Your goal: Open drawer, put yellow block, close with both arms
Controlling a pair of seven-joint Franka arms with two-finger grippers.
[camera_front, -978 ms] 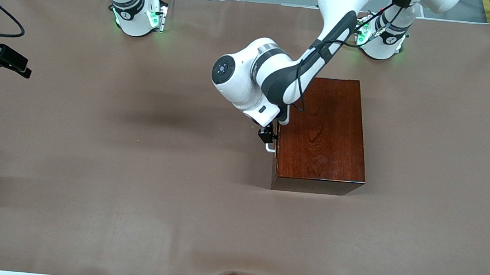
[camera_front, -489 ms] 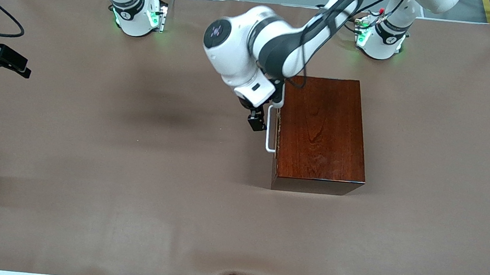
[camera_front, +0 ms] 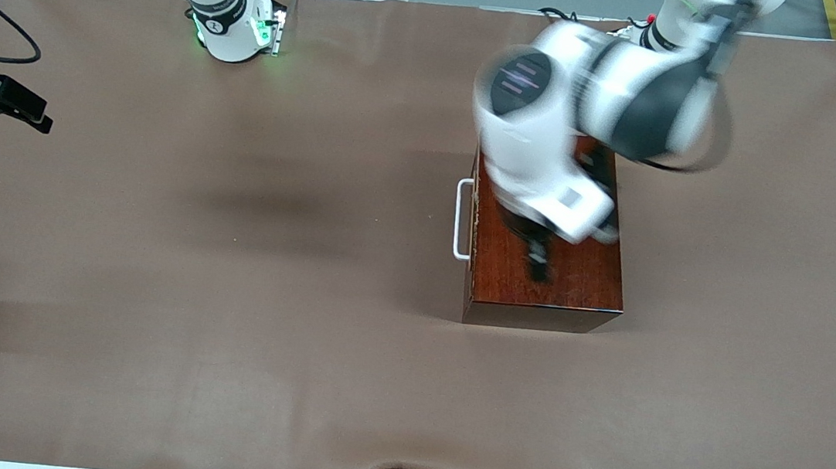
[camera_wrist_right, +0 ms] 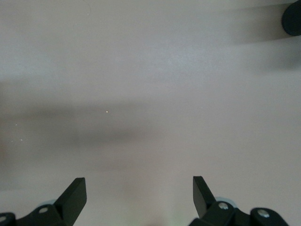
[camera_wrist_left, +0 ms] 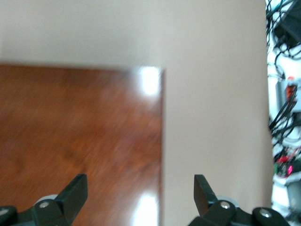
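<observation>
The dark mahogany box (camera_front: pixel 584 279) stands on the brown table cover toward the left arm's end. Its drawer is shut, the front flush with the box and the white handle (camera_front: pixel 463 220) free. My left gripper (camera_front: pixel 537 261) is up in the air over the box top, blurred by motion. In the left wrist view my left gripper (camera_wrist_left: pixel 141 193) is open and empty over the edge of the box top (camera_wrist_left: pixel 80 127). My right gripper (camera_wrist_right: pixel 139 193) is open and empty over bare table cover, and shows at the left edge of the front view. The yellow block is out of view.
My right gripper hangs over the table's edge at the right arm's end. The right arm's base (camera_front: pixel 234 25) stands at the table's back edge. Cables (camera_wrist_left: pixel 284 94) lie off the table edge in the left wrist view.
My left gripper has left the drawer handle, risen and swung across over the box top. The drawer stays shut. The right arm's base has not moved.
</observation>
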